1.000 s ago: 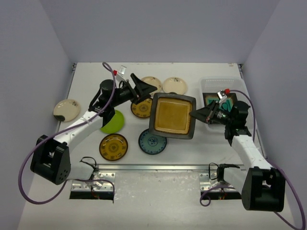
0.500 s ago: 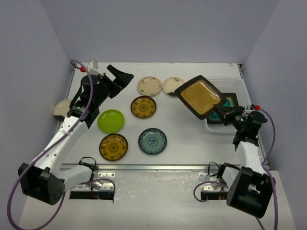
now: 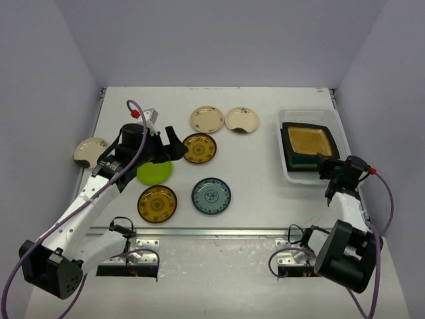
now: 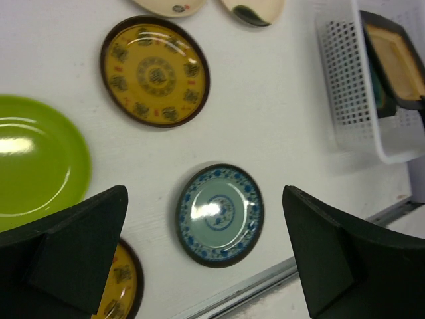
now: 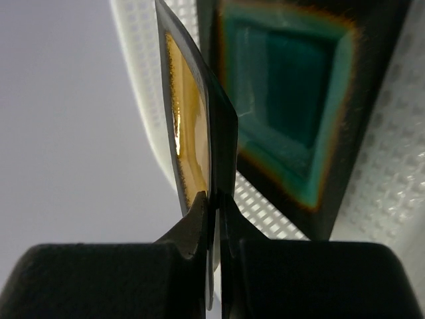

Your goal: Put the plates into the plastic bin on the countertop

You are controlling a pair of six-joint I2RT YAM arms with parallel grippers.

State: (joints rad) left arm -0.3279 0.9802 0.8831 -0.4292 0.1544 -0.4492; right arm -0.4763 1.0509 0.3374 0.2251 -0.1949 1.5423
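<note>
Countertop [image 3: 265,193], bin [image 3: 281,143]: amber plate [image 5: 183,119] rim pinched inside right pincer [image 5: 214,199]

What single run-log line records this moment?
right pincer: shut on amber square dark-rimmed plate, in translucent white plastic bin over teal square plate | left pincer: open, empty
</note>
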